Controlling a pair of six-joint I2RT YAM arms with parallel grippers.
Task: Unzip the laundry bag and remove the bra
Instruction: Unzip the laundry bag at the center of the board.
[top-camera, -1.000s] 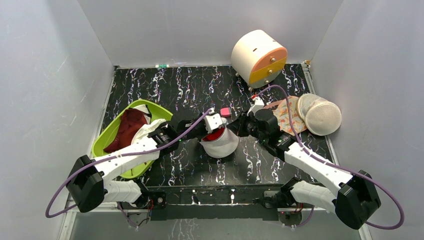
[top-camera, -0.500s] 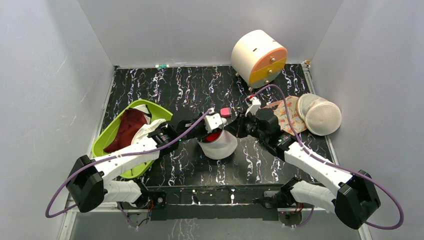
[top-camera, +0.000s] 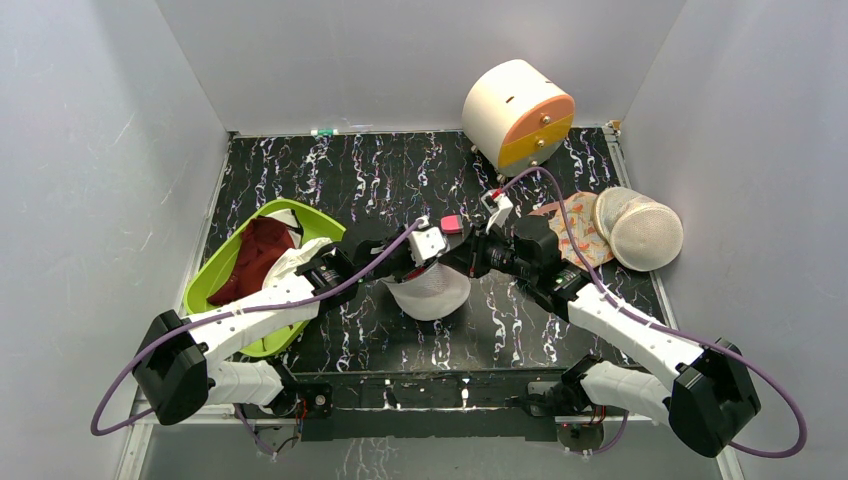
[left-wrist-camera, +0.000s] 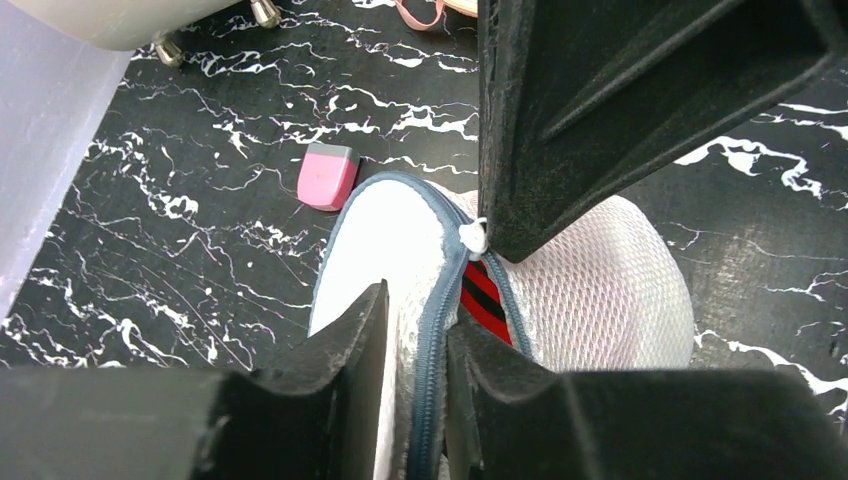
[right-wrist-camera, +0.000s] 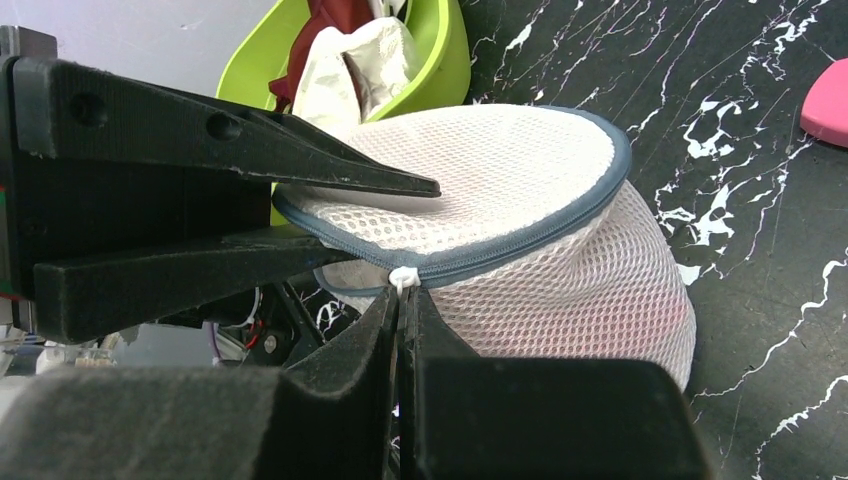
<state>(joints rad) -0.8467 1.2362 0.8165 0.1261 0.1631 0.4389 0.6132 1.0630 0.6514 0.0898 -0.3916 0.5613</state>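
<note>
The laundry bag (top-camera: 432, 292), a white mesh pouch with a blue-grey zip rim, sits mid-table between both grippers. My left gripper (top-camera: 424, 258) is shut on the bag's zip rim (left-wrist-camera: 432, 350); its own point in the left wrist view is (left-wrist-camera: 420, 318). My right gripper (top-camera: 462, 258) is shut on the white zip pull (right-wrist-camera: 403, 277), its fingertips pressed together (right-wrist-camera: 403, 297). The zip is parted a little beside the pull. A strip of the red bra (left-wrist-camera: 487, 298) with dark stripes shows through that gap. Red also glows faintly through the mesh (right-wrist-camera: 640, 300).
A green bin (top-camera: 215, 272) at the left holds a dark maroon garment (top-camera: 258, 252) and white cloth. A small pink object (top-camera: 451, 223) lies just behind the bag. A white and orange drum (top-camera: 518, 113) stands at the back. A domed mesh bag (top-camera: 640, 232) and floral fabric (top-camera: 590, 240) lie right.
My right gripper has moved left toward the left gripper with the zip pull. The bag's mouth, which showed red from above, now shows mostly white mesh, with a sliver of red, in the top view.
</note>
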